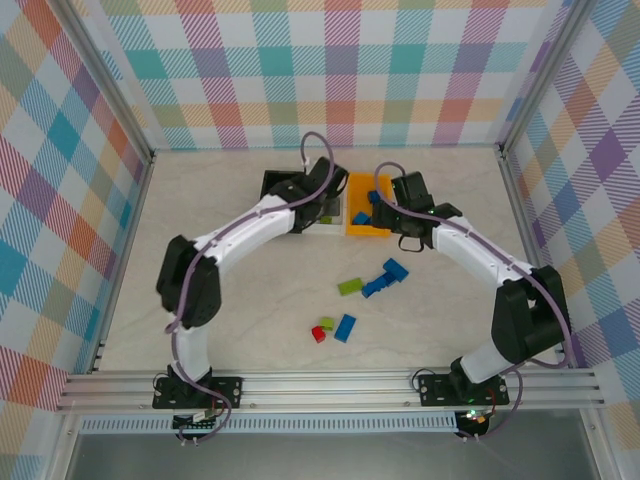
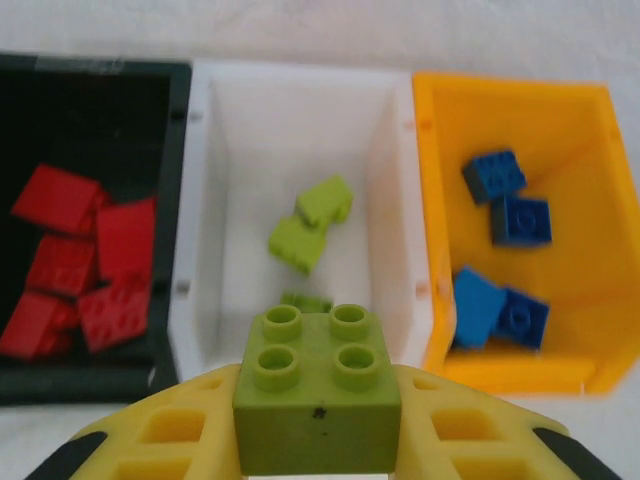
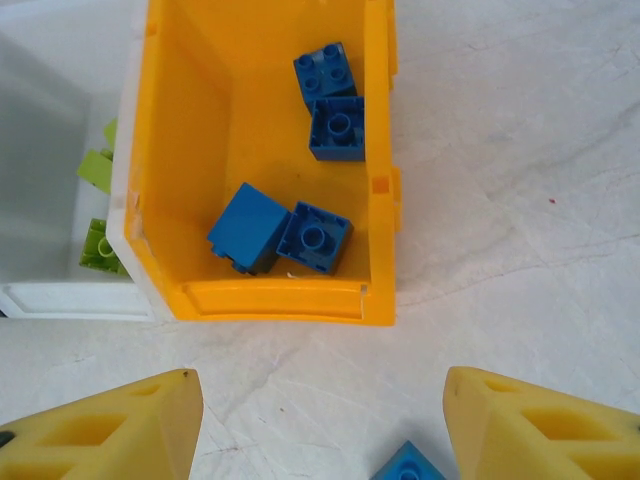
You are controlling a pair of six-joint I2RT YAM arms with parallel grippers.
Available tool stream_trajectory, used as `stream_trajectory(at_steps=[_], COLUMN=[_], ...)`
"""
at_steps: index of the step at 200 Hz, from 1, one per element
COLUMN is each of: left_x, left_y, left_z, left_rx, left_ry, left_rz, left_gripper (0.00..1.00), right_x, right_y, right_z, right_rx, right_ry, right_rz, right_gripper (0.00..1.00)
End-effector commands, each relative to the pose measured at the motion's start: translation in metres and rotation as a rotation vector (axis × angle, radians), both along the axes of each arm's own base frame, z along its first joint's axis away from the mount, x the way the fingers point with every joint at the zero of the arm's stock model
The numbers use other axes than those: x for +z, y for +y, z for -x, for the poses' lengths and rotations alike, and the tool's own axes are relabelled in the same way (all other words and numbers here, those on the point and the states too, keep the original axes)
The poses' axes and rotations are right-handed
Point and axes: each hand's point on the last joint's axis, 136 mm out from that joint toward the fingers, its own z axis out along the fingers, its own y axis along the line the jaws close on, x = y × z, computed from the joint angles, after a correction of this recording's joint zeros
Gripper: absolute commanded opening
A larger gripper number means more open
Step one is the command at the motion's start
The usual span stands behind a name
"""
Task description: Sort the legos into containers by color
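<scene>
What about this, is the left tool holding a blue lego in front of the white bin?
No. The lego in the left tool is lime green, not blue; it is held in front of the white bin, as the left wrist view shows.

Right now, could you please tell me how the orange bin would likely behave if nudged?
The orange bin looks like rigid plastic holding just four blue bricks, so it is probably light and would slide on the smooth table rather than flex. Pushed high on a wall, it might tip.

A pale table (image 1: 230,330) carries a black bin (image 2: 100,120), white bin (image 2: 290,130), orange bin (image 2: 580,200) and loose legos (image 1: 350,286).
</scene>
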Motion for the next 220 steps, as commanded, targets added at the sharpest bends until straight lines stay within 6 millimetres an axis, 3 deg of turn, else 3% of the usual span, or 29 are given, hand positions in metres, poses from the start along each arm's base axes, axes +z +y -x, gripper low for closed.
stream_trajectory(at_steps=[1,36,48,61,79,102,129,141,150,197,220], left_x=[-0.025,-0.046,-0.052,-0.055,-0.048,-0.017,0.028,0.038,0.043,0.035,0.026], left_y=[-0.002,-0.006,-0.009,-0.013,-0.014,-0.014,-0.010,-0.003,0.005,0.064,0.086], left_z=[-0.023,-0.042,-0.044,-0.043,-0.038,-0.025,0.008,0.029,0.044,0.117,0.141], left_rx=[0.044,0.084,0.083,0.075,0.069,0.050,0.012,-0.005,-0.012,0.012,0.035], left_ry=[0.018,0.059,0.077,0.091,0.088,0.042,-0.010,-0.019,-0.023,0.023,0.048], left_rz=[-0.045,-0.044,-0.040,-0.027,0.003,0.080,0.182,0.203,0.216,0.206,0.202], left_gripper=[0.28,0.29,0.35,0.47,0.64,0.76,0.89,0.99,1.00,1.00,1.00], right_x=[0.008,0.004,-0.001,-0.008,-0.013,-0.018,-0.030,-0.043,-0.052,-0.094,-0.101], right_y=[0.003,0.019,0.032,0.051,0.073,0.102,0.130,0.138,0.143,0.143,0.149], right_z=[0.010,0.035,0.050,0.070,0.100,0.132,0.167,0.179,0.188,0.219,0.225], right_rx=[0.008,0.107,0.174,0.261,0.369,0.501,0.660,0.709,0.745,0.868,0.906], right_ry=[-0.014,0.002,0.033,0.060,0.086,0.110,0.168,0.202,0.229,0.315,0.314], right_rz=[-0.041,-0.107,-0.115,-0.116,-0.117,-0.140,-0.130,-0.093,-0.071,0.147,0.188], right_gripper=[0.65,0.66,0.67,0.67,0.68,0.68,0.65,0.65,0.65,0.55,0.50])
